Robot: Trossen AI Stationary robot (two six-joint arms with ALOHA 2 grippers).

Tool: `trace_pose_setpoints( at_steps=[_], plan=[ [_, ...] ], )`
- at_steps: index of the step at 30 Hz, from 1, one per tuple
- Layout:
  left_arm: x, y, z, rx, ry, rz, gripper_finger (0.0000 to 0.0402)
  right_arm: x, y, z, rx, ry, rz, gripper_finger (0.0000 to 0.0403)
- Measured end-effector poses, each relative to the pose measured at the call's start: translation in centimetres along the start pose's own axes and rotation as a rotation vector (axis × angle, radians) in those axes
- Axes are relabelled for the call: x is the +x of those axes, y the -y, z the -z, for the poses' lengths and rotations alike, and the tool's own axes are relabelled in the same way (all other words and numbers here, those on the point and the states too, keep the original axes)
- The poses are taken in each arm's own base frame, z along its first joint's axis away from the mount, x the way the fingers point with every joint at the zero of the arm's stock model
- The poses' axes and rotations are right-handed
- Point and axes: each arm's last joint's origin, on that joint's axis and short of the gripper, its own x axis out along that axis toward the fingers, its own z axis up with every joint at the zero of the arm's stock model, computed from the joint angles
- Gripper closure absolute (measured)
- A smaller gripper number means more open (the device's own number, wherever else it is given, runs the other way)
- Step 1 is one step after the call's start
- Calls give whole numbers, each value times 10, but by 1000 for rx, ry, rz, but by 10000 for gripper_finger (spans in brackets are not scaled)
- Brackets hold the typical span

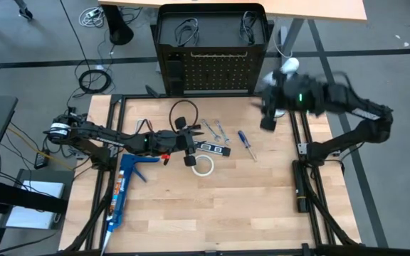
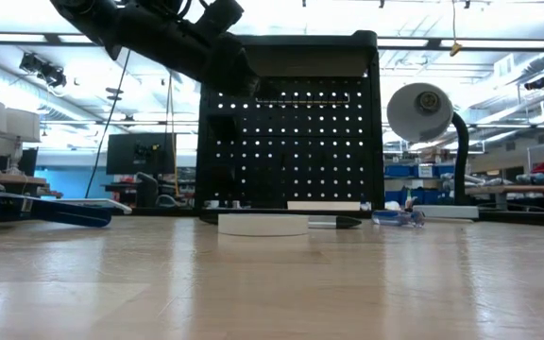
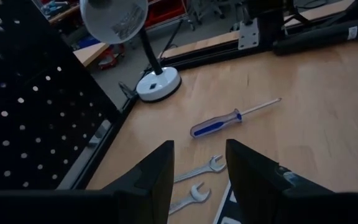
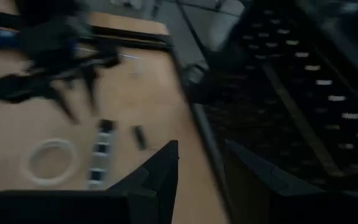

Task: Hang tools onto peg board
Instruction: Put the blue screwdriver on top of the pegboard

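Several tools lie on the wooden table [image 1: 212, 213] in front of the peg board [image 1: 216, 73], an upright black panel with rows of small holes: a white tape ring [image 1: 204, 166], a black strip with white marks [image 1: 213, 148], two silver wrenches [image 1: 217, 131] and a blue-handled screwdriver [image 1: 246, 144]. A black wire loop [image 1: 183, 111] stands up from the left arm. The left gripper [image 3: 199, 177] hangs above the wrenches, its fingers parted with nothing between them. The right gripper [image 4: 202, 171] hangs near the board's right edge, beside the white desk lamp [image 3: 135, 37], jaws apart and empty.
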Motion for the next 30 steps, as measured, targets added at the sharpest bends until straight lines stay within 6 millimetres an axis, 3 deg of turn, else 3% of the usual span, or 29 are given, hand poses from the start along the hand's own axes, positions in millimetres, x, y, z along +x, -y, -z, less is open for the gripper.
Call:
trace_pose_setpoints(
  at_steps=[9, 15, 24, 30],
  plan=[
    [0, 0, 0, 2, -1, -2, 250, 47, -73, 97, 139, 12, 46, 270],
    [0, -1, -1, -1, 7, -13, 250, 73, -104, 151, 265, -35, 24, 270],
    [0, -1, -1, -2, 6, -12, 250, 85, -133, 195, 437, -91, 45, 270],
    [0, -1, -1, -2, 4, -11, 250, 93, -154, 216, 489, -231, 24, 270]
  ],
)
